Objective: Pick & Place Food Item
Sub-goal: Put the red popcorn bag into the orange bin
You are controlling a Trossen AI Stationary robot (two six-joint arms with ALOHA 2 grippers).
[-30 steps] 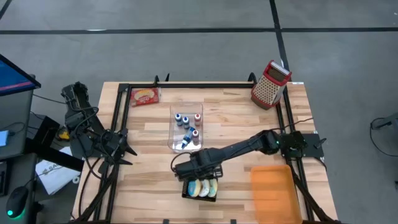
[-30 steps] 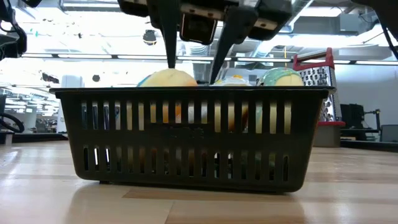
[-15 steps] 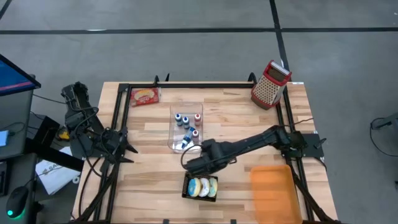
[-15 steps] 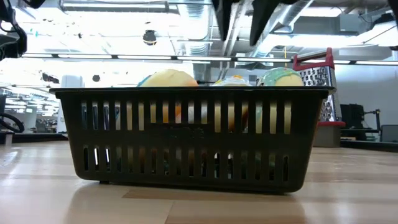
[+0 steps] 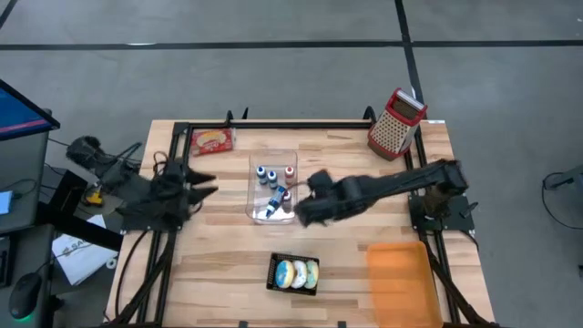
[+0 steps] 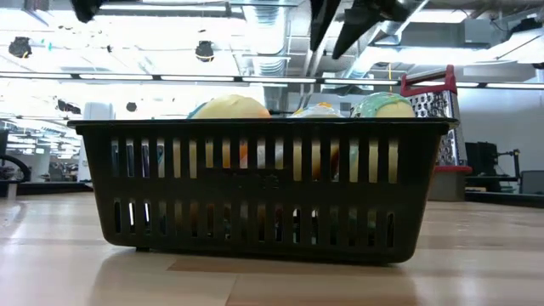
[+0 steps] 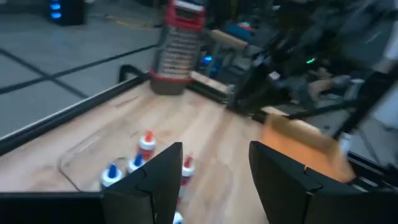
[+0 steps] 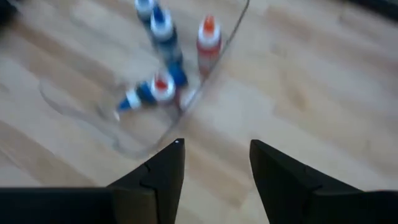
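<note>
A black slotted basket (image 5: 293,274) stands near the table's near edge on its flat bottom (image 6: 259,242). It holds three round food items: a yellow one (image 6: 229,106), a pale one (image 6: 319,109) and a green one (image 6: 384,104). My right gripper (image 5: 299,211) hangs open and empty, high above the table beside the near right corner of a clear tray (image 8: 205,81). In the low view its fingers (image 6: 327,21) show above the basket. My left gripper (image 5: 208,185) is open and empty at the table's left edge, pointing across the table.
The clear tray (image 5: 257,196) holds several small bottles (image 5: 273,178). A red packet (image 5: 211,139) lies at the far left. A red-topped grater (image 5: 396,123) stands at the far right. An orange board (image 5: 398,278) lies at the near right. Bare wood lies between basket and tray.
My right gripper has risen from just over the basket and gone toward the far edge and the right, turning as it went, and is now by the clear tray. My left gripper has swung at the left edge toward the far side. The basket and food have not moved.
</note>
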